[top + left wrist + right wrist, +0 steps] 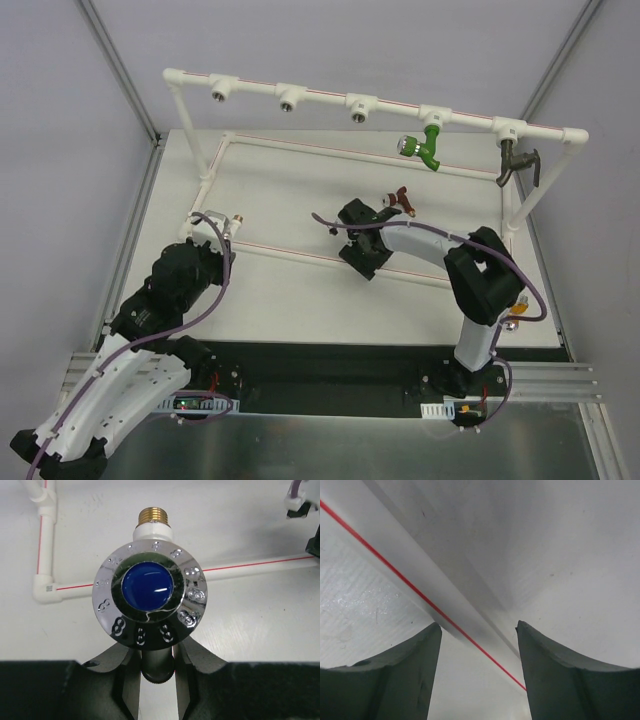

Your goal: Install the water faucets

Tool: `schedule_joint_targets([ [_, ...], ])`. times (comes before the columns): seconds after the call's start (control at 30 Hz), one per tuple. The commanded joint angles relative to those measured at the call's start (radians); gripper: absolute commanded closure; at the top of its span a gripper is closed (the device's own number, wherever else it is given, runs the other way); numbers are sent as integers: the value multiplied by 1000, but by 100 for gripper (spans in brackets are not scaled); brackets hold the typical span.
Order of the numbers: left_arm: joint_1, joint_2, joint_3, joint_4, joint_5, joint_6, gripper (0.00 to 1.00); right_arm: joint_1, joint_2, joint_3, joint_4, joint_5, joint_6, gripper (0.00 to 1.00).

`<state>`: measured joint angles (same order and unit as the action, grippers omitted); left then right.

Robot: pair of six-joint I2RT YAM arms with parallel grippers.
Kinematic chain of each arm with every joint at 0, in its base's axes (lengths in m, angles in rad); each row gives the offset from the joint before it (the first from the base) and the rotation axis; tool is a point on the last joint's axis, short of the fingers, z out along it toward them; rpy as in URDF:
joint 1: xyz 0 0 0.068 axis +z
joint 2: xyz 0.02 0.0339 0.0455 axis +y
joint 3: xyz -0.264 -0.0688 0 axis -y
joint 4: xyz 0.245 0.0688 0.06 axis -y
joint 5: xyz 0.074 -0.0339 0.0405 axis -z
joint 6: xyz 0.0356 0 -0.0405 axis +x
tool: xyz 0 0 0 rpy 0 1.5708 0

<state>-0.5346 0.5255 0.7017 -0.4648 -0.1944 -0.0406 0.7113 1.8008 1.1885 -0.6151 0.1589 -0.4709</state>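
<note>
Your left pincer (157, 661) is pinching the white faucet (149, 587). In the left wrist view both fingers (125, 680) press on the stem below its round chrome handle with the blue cap. Its brass threaded end (153, 515) points away from the wrist, toward the far side. From above, this faucet sits at the left of the table (290, 290), just beside the left corner of the pipe frame (320, 95) where its low rails meet.

Your right pincer (477, 630) is spread, with a clear gap between its fingers and nothing pinched. It hangs low over the near rail (430, 575), the white pipe with the red line, which runs slantwise under the gap. You cannot tell from the wrist view whether the fingers touch the pipe. In the top view this pincer (368, 262) is near the middle of the table.

The dark red faucet (400, 200) lies on the table just beyond the right wrist, apart from the fingers. On the raised far rail, the green faucet (428, 145) hangs from the fourth tee fitting, counting from the left. The dark grey faucet (515, 165) hangs from the tee at the right end. The three tee fittings (288, 97) to the left of the green one show their metal sockets
</note>
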Motion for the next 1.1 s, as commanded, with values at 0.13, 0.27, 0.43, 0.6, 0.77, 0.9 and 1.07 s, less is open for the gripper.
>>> schedule_joint_targets([
  [0.13, 8, -73, -14, 75, -36, 31, 100, 37, 124, 132, -84, 11, -239, 53],
  [0.27, 10, -53, -14, 74, -4, 31, 100, 80, 169, 178, -57, 33, -343, 89],
  [0.43, 18, -53, -15, 78, 23, 25, 100, 137, 210, 247, -29, 85, -442, 98],
  [0.6, 22, -62, -18, 81, -3, 24, 100, 160, 264, 374, -26, 80, -504, 98],
  [0.77, 27, -93, -30, 91, -39, 22, 100, 192, 336, 471, -47, 97, -543, 98],
  [0.9, 31, -107, -34, 98, -66, 21, 100, 217, 356, 513, -46, 91, -542, 98],
  [1.07, 41, -110, -36, 101, -66, 19, 100, 246, 361, 548, -12, 85, -473, 98],
])
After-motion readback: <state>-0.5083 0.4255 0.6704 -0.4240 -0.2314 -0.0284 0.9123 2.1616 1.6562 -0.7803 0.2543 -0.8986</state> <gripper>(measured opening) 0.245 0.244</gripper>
